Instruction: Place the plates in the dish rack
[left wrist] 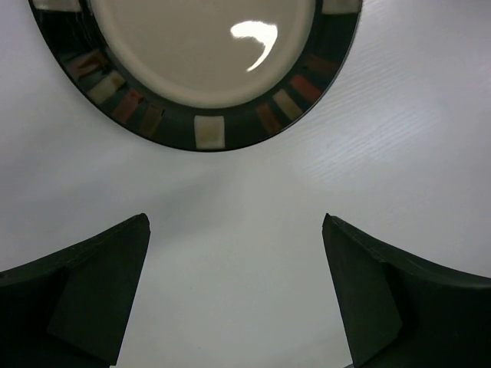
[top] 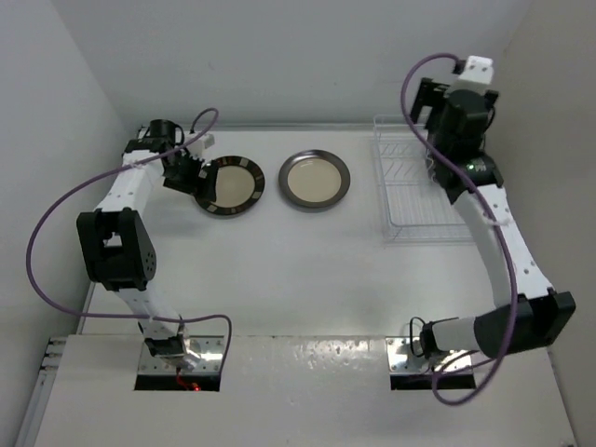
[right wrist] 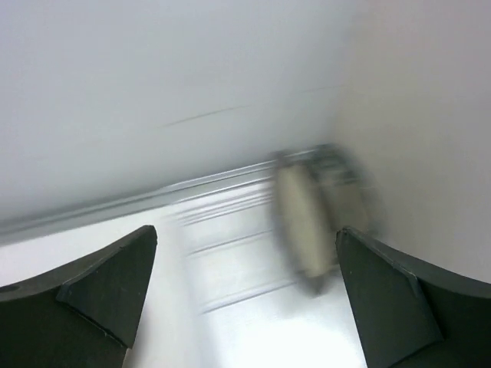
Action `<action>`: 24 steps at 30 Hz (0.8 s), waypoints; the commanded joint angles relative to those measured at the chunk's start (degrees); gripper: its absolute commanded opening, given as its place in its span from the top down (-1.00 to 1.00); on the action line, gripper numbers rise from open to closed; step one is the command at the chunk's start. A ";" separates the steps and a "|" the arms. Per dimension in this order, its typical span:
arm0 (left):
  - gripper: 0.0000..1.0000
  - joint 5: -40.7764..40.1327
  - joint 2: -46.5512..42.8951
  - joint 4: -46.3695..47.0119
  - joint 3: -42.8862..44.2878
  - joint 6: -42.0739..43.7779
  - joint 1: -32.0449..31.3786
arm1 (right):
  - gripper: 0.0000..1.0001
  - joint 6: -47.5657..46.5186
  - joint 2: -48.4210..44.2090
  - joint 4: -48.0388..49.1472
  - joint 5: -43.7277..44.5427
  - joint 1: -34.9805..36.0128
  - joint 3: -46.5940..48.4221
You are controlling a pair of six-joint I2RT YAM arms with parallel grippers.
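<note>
In the top view the left arm runs up the left side of the frame and bends toward the centre at its upper end, bringing the left gripper low over the table, just beside the left rim of the dark striped plate. Its wrist view shows the jaws spread wide and holding nothing. Bare table lies between them, and the plate's rim sits just above the fingertips in the frame, not touching them. A silver-rimmed plate lies flat to the right of the striped one, near it but apart, with open table below both. The dish rack stands in the upper right, close to the back wall and the right-hand wall. The right arm rises along the right edge and folds over the rack, with its wrist above the rack's far end. In its blurred wrist view the right gripper is also wide apart and empty. A cream-faced plate stands on edge among the rack wires right of centre, near the corner where the walls meet.
</note>
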 commanded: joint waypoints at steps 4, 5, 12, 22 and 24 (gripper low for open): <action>-1.00 -24.66 -1.72 6.66 -4.82 0.84 -8.91 | -1.00 20.93 9.14 -11.23 -9.20 15.05 -6.36; -1.00 -29.40 -1.72 7.18 -5.45 0.84 -9.71 | -1.00 31.07 9.86 -9.86 -16.70 14.96 -8.01; -1.00 -22.60 -4.08 7.72 -9.22 -1.00 -9.72 | -0.87 49.95 17.67 3.24 -12.21 19.44 -15.86; -1.00 -22.68 -4.09 7.72 -8.53 -1.00 -8.58 | -0.60 62.46 30.40 5.28 -9.40 19.17 -14.54; -1.00 -22.68 -3.48 7.20 -8.00 -1.00 -8.05 | -0.50 64.65 32.18 3.61 -8.52 19.00 -12.09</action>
